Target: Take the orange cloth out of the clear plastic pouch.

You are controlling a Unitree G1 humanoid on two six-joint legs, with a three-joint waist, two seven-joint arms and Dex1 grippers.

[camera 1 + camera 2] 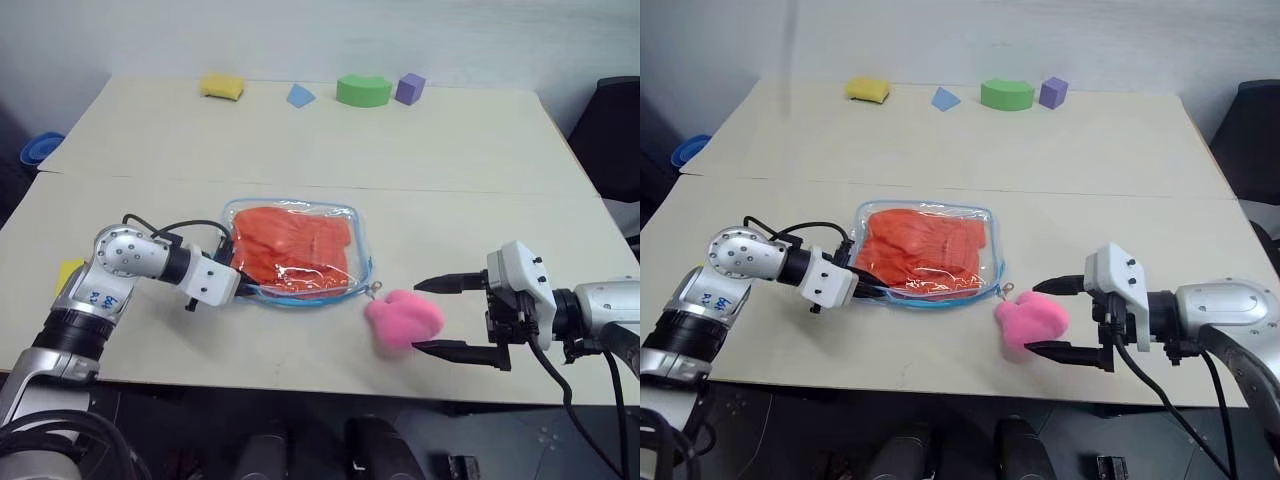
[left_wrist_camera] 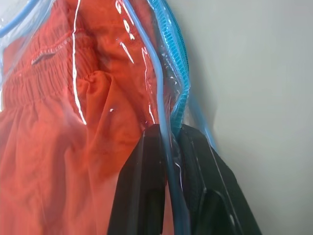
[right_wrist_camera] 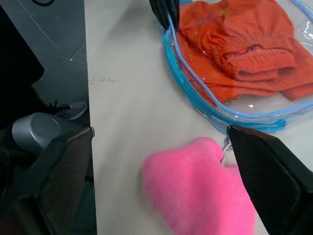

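Nearest the front edge of the pale surface (image 1: 300, 340), the right gripper (image 1: 452, 317) hangs w/ jaws spread wide, holding nothing; a pink plush (image 1: 403, 320) lies just beside the fingertips, partly between them in the right wrist view, touching or not can't be told. At left, the left gripper (image 1: 872, 290) has its jaws pinched nearly together on the near-left rim of the clear plastic pouch (image 1: 292, 251); the left wrist view shows the two black fingers (image 2: 142, 191) clamping the pouch's plastic edge and blue zipper trim between them. Orange cloth (image 1: 292, 246) sits inside the pouch, bunched and wrinkled, lying just past the left jaws but behind the plastic wall, not in their grip; it is well apart from the right jaws, w/ the plush between. Pouch lies flat mid-surface, its small metal pull (image 1: 378, 290) at the near-right corner, just beside the plush. Farther back, along the far edge: a yellow block (image 1: 222, 87), a blue wedge (image 1: 300, 96), a green curved block (image 1: 363, 90) and a purple cube (image 1: 410, 88) in a row, L to R.
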